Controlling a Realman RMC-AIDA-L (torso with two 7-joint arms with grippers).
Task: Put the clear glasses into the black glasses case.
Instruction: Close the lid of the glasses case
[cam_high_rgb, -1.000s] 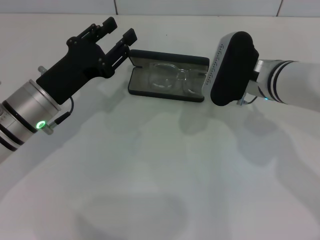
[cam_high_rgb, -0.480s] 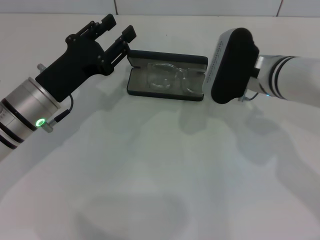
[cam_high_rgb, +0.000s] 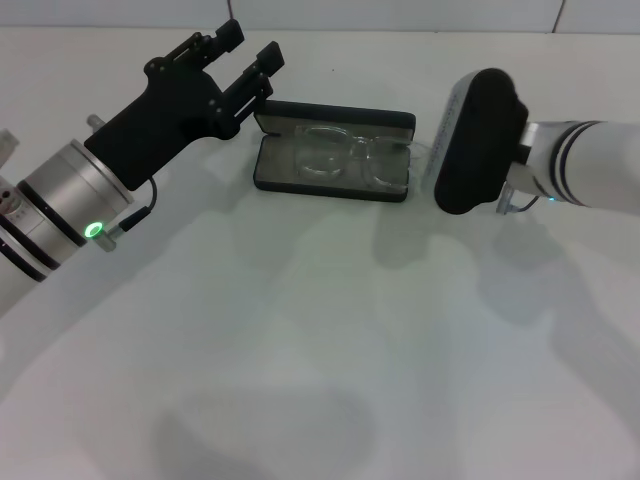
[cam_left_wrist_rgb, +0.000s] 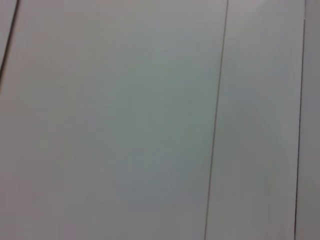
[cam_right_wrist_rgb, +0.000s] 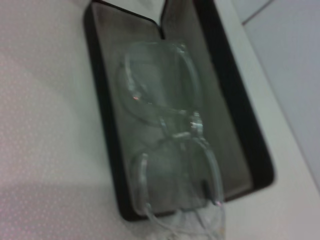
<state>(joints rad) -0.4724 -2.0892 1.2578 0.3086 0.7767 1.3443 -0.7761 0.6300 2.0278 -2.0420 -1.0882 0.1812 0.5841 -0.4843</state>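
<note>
left tool parted, clear glasses in felt-lined black glasses case

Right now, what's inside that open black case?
The clear glasses lie in the black case on its grey lining, one lens edge poking over the end. The lining beneath shows through them; nothing else visible.
</note>
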